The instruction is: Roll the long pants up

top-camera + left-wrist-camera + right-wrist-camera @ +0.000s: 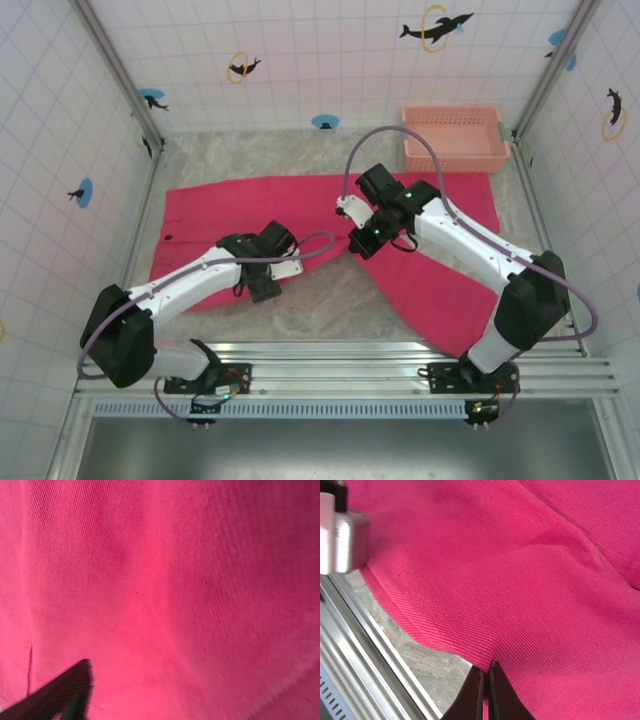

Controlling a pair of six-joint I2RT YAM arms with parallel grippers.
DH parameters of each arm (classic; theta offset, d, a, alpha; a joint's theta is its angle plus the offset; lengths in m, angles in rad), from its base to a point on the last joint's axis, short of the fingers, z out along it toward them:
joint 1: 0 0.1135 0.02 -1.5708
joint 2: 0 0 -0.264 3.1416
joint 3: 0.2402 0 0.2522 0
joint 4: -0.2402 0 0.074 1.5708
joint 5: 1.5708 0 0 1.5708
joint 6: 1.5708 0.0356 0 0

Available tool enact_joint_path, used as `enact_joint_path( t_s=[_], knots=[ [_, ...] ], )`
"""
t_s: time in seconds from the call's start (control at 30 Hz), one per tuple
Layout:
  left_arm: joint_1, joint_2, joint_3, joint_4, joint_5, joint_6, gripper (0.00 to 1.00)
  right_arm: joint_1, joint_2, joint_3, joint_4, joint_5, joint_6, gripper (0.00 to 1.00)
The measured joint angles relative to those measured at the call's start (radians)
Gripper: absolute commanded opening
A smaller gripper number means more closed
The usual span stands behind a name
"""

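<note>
The long pants (230,205) lie spread over the marble table, the waist at the left, one leg running right along the back and the other down to the right. My right gripper (358,243) is at the near outer edge of the pants. In the right wrist view its fingertips (487,680) are pinched shut on the hem edge of the magenta cloth (520,580), lifting it slightly. My left gripper (262,288) sits at the near edge of the waist part. In the left wrist view the cloth (175,580) is pressed close to the lens, with one dark finger (65,692) at the lower left; the other is hidden.
A salmon-pink basket (455,138) stands at the back right against the tiled wall. Bare marble table (320,300) shows between the two legs. An aluminium rail (350,352) runs along the near edge, close below the right gripper's rail (365,650).
</note>
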Motion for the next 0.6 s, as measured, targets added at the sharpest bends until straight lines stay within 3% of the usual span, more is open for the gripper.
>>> enact_joint_path(
  t_s=[0.27,0.47,0.6],
  knots=[
    [0.015,0.047,0.066,-0.025,-0.142,-0.045,0.00,-0.051,-0.002,0.000,-0.027,-0.031,-0.031,0.00],
    [0.056,0.055,0.285,-0.091,-0.208,-0.004,0.00,-0.112,-0.006,0.000,-0.043,-0.040,-0.052,0.01],
    [0.111,0.138,0.480,-0.106,-0.219,0.083,0.00,-0.137,0.040,0.073,-0.061,-0.050,-0.070,0.01]
  ],
)
